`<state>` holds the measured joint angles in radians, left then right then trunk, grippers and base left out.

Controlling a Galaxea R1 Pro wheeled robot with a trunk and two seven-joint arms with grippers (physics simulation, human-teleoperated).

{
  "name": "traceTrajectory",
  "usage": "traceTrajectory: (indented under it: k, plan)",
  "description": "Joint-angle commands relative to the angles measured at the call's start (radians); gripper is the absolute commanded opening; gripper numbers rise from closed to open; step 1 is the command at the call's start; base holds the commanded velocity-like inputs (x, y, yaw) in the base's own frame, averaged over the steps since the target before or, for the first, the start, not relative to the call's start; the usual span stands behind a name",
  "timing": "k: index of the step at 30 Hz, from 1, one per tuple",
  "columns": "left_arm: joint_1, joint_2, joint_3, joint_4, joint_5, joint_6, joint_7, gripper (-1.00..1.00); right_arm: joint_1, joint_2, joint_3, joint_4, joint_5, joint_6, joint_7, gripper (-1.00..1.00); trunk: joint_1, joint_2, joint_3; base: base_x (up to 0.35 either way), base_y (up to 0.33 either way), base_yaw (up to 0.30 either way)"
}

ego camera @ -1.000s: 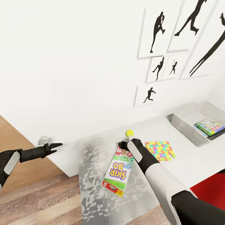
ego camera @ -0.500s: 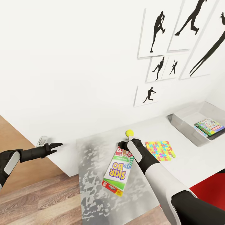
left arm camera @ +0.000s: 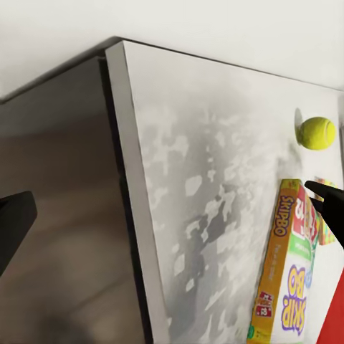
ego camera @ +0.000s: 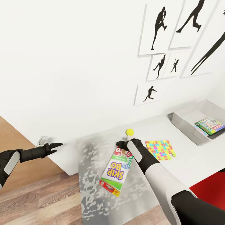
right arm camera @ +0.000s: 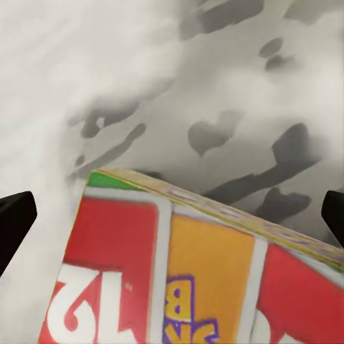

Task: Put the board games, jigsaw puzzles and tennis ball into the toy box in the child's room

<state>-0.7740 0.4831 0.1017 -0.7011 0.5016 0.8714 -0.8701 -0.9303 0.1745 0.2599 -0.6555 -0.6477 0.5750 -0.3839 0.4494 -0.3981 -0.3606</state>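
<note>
A Skip-Bo board game (ego camera: 115,171) lies on the shadow-mottled left end of the white table (ego camera: 187,164). My right gripper (ego camera: 123,145) is at its far end, open. In the right wrist view the fingers stand wide apart on either side of the board game (right arm camera: 172,272). The tennis ball (ego camera: 129,132) sits just beyond the gripper. A jigsaw puzzle (ego camera: 160,150) lies flat to the right. The grey toy box (ego camera: 184,120) at far right holds another board game (ego camera: 210,125). My left gripper (ego camera: 58,147) hangs open off the table's left side.
A white wall with black silhouette pictures (ego camera: 162,31) runs right behind the table. A small grey piece by my left gripper is part of that arm. Wood floor (ego camera: 37,200) lies to the left, and something red (ego camera: 209,190) shows at the lower right.
The Skip-Bo box has shifted a little to the left under my right gripper. The head view has drifted slightly. My left arm has not moved.
</note>
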Motion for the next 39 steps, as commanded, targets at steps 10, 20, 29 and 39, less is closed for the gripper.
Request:
traceTrajectory:
  k: [10, 20, 29, 39]
  plan:
    - [-0.001, 0.0, 0.001, 0.0, 0.0, 0.005, -0.003, 1.0, -0.001, 0.0, 0.003, -0.001, -0.009, 0.002, -0.01, 1.0, 0.001, -0.002, -0.002, -0.052, 0.0, 0.0]
    - [-0.001, 0.0, 0.001, 0.0, 0.0, 0.005, -0.003, 1.0, -0.001, 0.0, 0.004, 0.0, -0.009, 0.002, -0.009, 1.0, 0.001, -0.002, -0.002, -0.17, 0.015, 0.0]
    - [-0.001, 0.0, 0.001, 0.0, 0.0, 0.006, -0.003, 1.0, -0.001, 0.0, 0.005, 0.0, -0.009, 0.002, -0.009, 1.0, 0.001, -0.002, -0.002, -0.165, 0.109, 0.0]
    - [-0.001, 0.0, 0.001, 0.0, 0.0, 0.006, -0.003, 1.0, -0.001, 0.0, 0.005, 0.0, -0.006, 0.002, -0.009, 1.0, 0.001, -0.002, -0.002, -0.113, 0.154, 0.0]
